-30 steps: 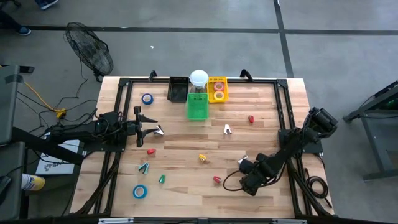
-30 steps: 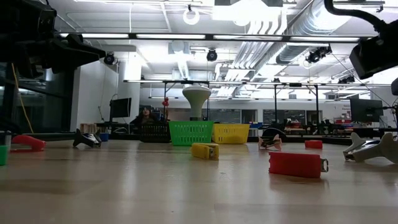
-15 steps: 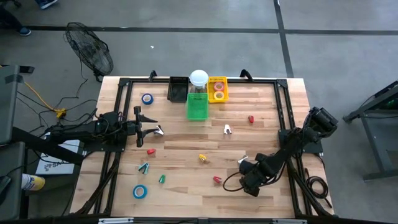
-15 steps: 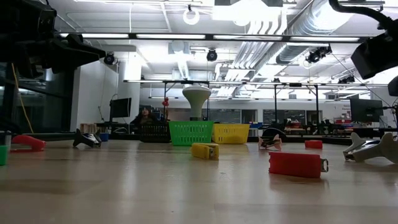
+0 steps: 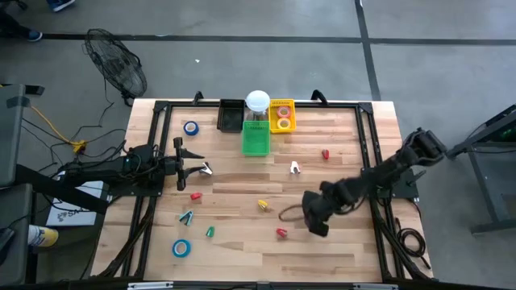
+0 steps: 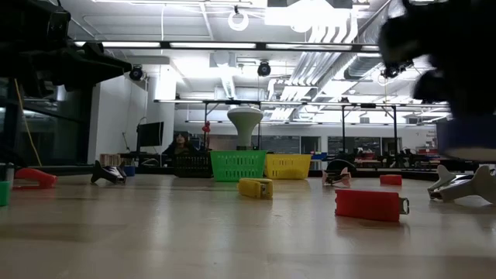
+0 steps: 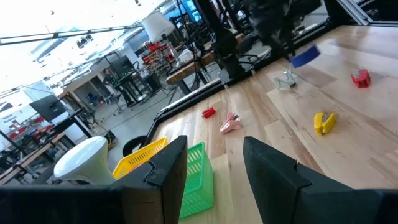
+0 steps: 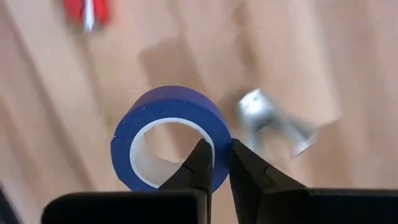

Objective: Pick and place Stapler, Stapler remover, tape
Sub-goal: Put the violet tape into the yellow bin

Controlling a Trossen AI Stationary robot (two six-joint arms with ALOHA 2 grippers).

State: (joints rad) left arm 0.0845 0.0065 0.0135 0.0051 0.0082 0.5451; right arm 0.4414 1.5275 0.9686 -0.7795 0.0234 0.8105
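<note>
Wooden tabletop is sitting on a grey workshop floor, with three bins lined up at its far edge: black bin, green bin, yellow bin. The yellow bin is already holding two tape rings, so sorting looks started but mostly unfinished.

Going left to right across the high view: the left gripper is waiting over the left side, jaws parted, nothing between them. Still loose on that side are a blue tape roll near the far edge, a red item, two green items and another blue tape roll near the front. In the middle a yellow item and a red item are lying loose, with a white one and a small red one further back. Which of these are staplers and which are removers is too small to tell.

The right gripper is hanging right of centre, carrying a blue tape roll. Jaws are clenched on the ring's wall, one finger inside the open centre, one outside; the roll is hanging off the tips, clear of the tabletop. A silver item is lying on the wood below it.

Judgement: this roll still needs dropping in a bin, likely the yellow one.
</note>
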